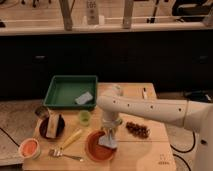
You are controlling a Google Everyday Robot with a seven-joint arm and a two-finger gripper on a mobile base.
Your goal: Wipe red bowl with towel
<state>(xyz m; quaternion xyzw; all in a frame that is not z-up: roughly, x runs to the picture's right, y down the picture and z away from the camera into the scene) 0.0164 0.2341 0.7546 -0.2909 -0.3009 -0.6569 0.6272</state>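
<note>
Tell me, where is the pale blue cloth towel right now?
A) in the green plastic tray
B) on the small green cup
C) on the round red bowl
C: the pale blue cloth towel rests on the round red bowl, directly under the claw.
</note>
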